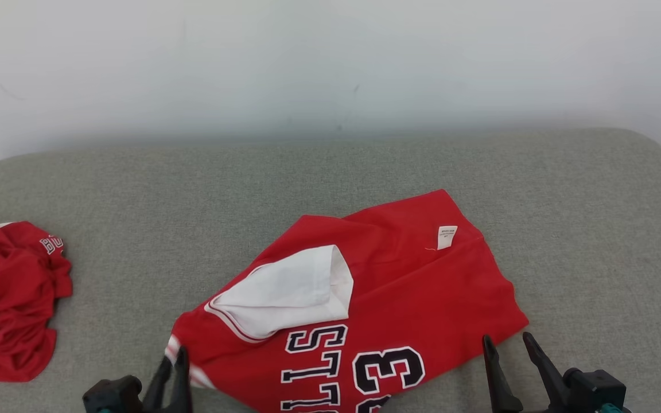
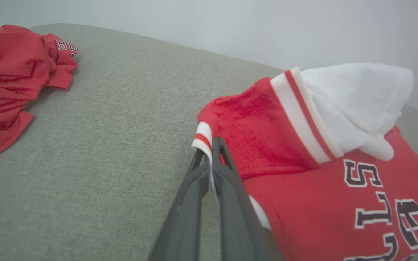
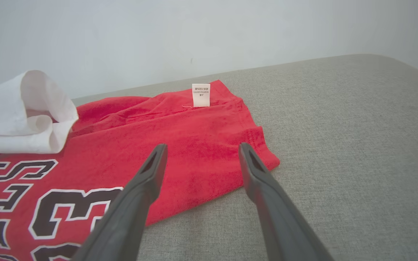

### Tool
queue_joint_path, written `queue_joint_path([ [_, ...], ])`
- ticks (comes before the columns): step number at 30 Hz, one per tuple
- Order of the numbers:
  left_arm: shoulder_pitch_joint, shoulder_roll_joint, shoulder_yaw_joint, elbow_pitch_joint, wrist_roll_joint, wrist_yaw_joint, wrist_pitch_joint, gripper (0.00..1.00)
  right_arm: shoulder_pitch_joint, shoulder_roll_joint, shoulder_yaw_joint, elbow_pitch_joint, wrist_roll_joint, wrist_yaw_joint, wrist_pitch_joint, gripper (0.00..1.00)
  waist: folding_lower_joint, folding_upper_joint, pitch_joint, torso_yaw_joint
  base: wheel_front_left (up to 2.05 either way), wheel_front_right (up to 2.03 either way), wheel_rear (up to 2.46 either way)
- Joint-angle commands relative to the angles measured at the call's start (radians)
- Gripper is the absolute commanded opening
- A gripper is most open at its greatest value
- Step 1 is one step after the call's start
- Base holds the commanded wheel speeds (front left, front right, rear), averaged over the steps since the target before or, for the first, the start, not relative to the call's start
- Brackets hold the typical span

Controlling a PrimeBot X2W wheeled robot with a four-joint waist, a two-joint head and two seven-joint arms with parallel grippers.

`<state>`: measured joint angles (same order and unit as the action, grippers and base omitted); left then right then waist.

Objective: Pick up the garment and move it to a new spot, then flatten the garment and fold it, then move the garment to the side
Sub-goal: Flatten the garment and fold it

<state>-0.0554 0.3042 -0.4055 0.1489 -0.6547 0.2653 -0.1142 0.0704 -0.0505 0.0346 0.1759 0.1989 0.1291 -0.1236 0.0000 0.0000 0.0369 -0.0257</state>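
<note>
Found the garment (image 1: 399, 298) lying partly spread near the front edge of the grey fabric-covered surface (image 1: 330, 172), lettered face up, with a white sleeve (image 1: 290, 289) turned over onto the red body and a label (image 1: 447, 237) exposed toward the far corner. Located a second garment (image 1: 9, 298), crumpled, well apart at the left of the same surface. Confirmed the left tool (image 1: 174, 354) closed on the striped trim (image 2: 203, 136) at the garment's left corner, with a sliver of white cloth pinched between the fingers. Confirmed the right tool (image 1: 506, 337) spread wide and holding nothing, poised at the garment's near right edge. Judged the cloth light, soft and limp: likely to sag, drag and fold on itself if lifted from one point, unlikely to slip from a firm pinch, not fragile. Recommended taking hold at edges or corners, one per tool, on hem or trim rather than mid-panel, to keep the sheet taut during flattening. Judged the flattening not yet done, given the turned-over sleeve and the creases.
</note>
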Motion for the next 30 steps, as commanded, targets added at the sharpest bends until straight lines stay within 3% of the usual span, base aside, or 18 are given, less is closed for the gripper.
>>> queue_joint_path([
  [1, 0.005, 0.001, 0.004, 0.003, 0.000, 0.003, -0.004, 1.00, 0.004, 0.000, 0.002, 0.002, 0.001, 0.003, -0.003, 1.00, 0.0000, 0.0000, -0.002, 0.004, 0.00, 0.00, 0.00],
  [7, -0.031, 0.031, 0.012, -0.022, 0.050, 0.007, -0.070, 1.00, 0.002, 0.000, 0.005, 0.004, 0.008, 0.003, -0.007, 1.00, 0.0000, 0.0000, -0.002, -0.002, 0.00, 0.00, 0.00],
  [9, -0.043, 0.048, -0.022, -0.058, 0.094, -0.019, -0.085, 1.00, 0.004, 0.000, 0.002, 0.005, 0.010, 0.003, -0.009, 1.00, 0.0000, 0.0000, -0.001, -0.003, 0.00, 0.00, 0.00],
  [15, -0.104, 0.060, -0.143, -0.095, 0.131, -0.101, 0.032, 1.00, 0.004, 0.000, 0.002, 0.008, 0.016, 0.003, -0.013, 1.00, 0.0000, 0.0000, 0.003, -0.003, 0.00, 0.00, 0.00],
  [24, -0.321, 0.002, -0.251, 0.102, 0.198, -0.171, 0.158, 1.00, -0.022, 0.000, 0.023, 0.016, 0.023, 0.003, -0.016, 1.00, 0.0000, 0.0000, 0.020, -0.021, 0.00, 0.00, 0.00],
  [25, -0.337, -0.007, -0.257, 0.133, 0.192, -0.177, 0.172, 0.88, -0.025, 0.000, 0.027, 0.017, 0.023, 0.003, -0.017, 1.00, 0.0000, 0.0000, 0.022, -0.030, 0.00, 0.00, 0.00],
  [27, -0.367, -0.023, -0.262, 0.188, 0.185, -0.189, 0.193, 0.50, -0.028, 0.000, 0.029, 0.019, 0.024, 0.003, -0.019, 1.00, 0.0000, 0.0000, 0.027, -0.046, 0.00, 0.00, 0.00],
  [29, -0.390, -0.035, -0.259, 0.230, 0.175, -0.191, 0.204, 0.36, -0.029, 0.000, 0.028, 0.022, 0.025, 0.003, -0.023, 1.00, 0.0000, 0.0000, 0.033, -0.064, 0.00, 0.00, 0.00],
  [30, -0.397, -0.040, -0.253, 0.248, 0.167, -0.189, 0.203, 0.34, -0.031, 0.000, 0.027, 0.023, 0.025, 0.003, -0.024, 1.00, 0.0000, 0.0000, 0.037, -0.073, 0.00, 0.00, 0.00],
])
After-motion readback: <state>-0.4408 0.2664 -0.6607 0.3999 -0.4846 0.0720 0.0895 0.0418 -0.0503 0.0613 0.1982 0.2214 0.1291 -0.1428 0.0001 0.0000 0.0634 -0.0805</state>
